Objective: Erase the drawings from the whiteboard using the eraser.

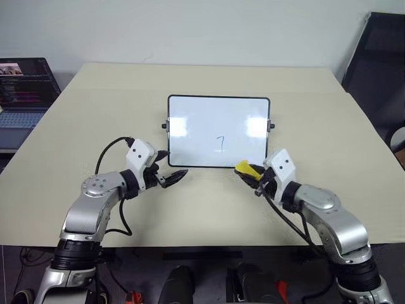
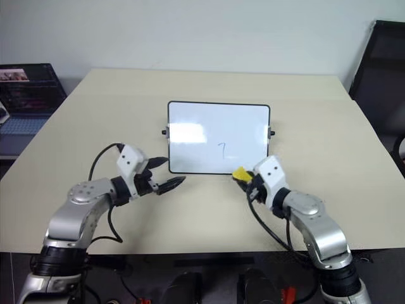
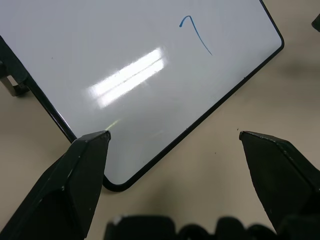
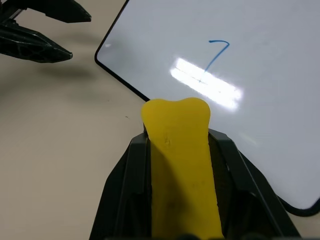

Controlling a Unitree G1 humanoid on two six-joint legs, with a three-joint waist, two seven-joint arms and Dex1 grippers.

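Gripping the yellow eraser [image 4: 180, 165], right gripper [image 1: 253, 174] hovers off the whiteboard [image 1: 190, 114] near edge on the table [image 1: 209, 209]. One "7" [image 1: 220, 143] remains mid-board. Next: reach fwd, wipe it. Left gripper [image 1: 172, 178] w/ fingers spread, holding nothing.

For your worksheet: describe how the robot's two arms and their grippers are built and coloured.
Both arms have rounded silver-grey metal shells with black joint rings. Each wrist carries a white boxy module, and a black cable loops along each forearm. The left gripper and the right gripper each have two black, tapered, pointed fingers.
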